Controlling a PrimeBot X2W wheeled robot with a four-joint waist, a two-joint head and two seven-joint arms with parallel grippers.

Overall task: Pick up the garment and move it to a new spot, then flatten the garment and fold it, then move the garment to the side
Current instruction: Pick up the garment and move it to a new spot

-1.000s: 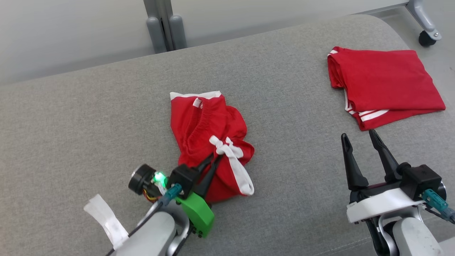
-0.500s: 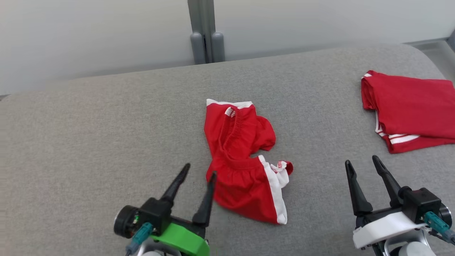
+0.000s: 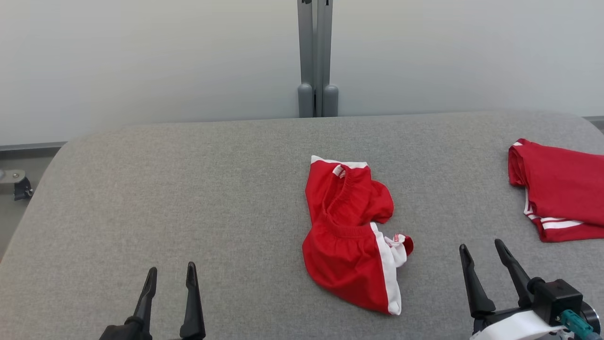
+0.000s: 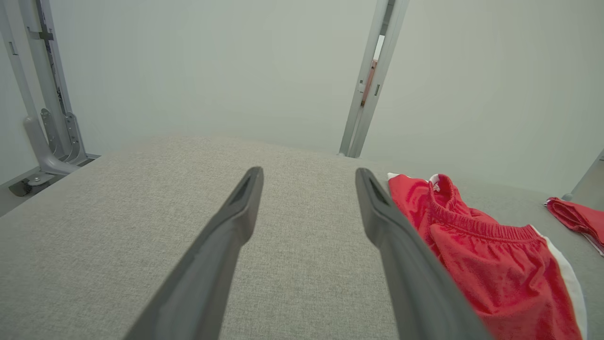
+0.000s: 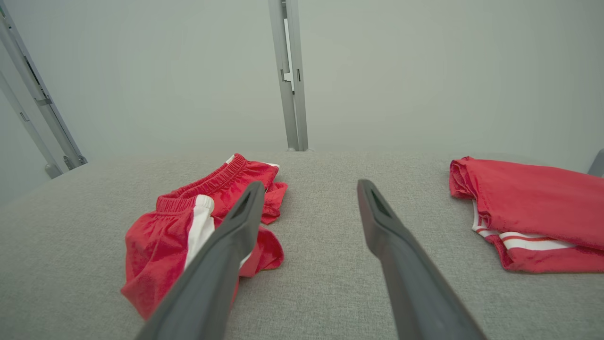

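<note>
At the lower left of the head view, the left tool [image 3: 171,268] is hovering over the grey fabric-covered tabletop [image 3: 188,189], its two dark fingers spread wide and gripping nothing. Just right of centre, the crumpled red shorts with a white side stripe [image 3: 351,236] are lying heaped on the tabletop, apart from both tools. At the lower right, the right tool [image 3: 481,244] is gaping wide, empty. At the right edge, a folded red garment with white stripes [image 3: 561,189] is lying flat.

Both jaws are pairs of long, tapering matte-black fingers [image 3: 191,302]. Behind the right pair sit a black block [image 3: 559,300], white bracket [image 3: 514,329] and teal connector [image 3: 574,324].
</note>
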